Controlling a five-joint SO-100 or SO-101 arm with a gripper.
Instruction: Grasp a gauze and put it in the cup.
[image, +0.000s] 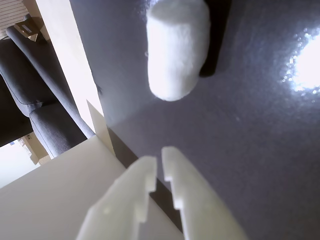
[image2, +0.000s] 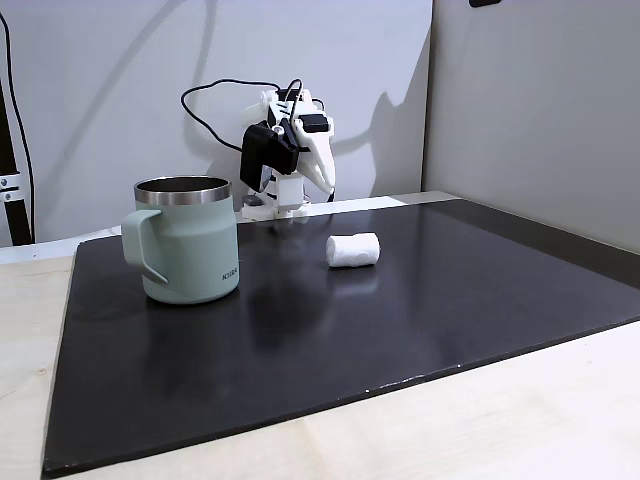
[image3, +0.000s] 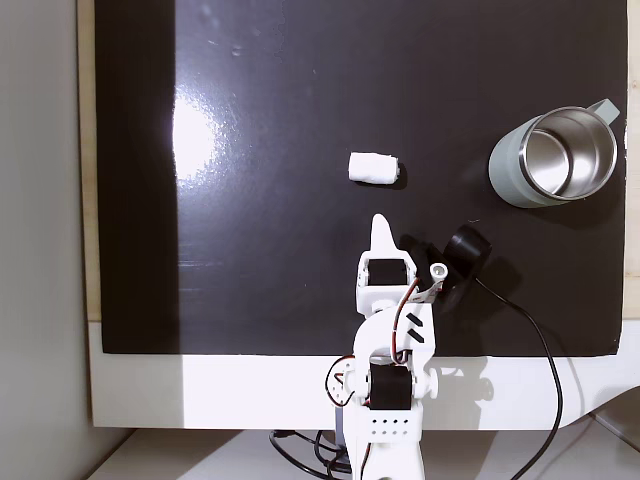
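Gauze (image3: 373, 168) lies just beyond the folded arm's gripper (image3: 381, 222), whose jaws are nearly closed on nothing.

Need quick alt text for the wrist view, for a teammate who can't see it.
A white gauze roll lies on the dark mat near the top of the frame, ahead of the white gripper, whose fingertips sit nearly together, apart from the roll. At left are the mat's edge, a pale board and grey upholstery.
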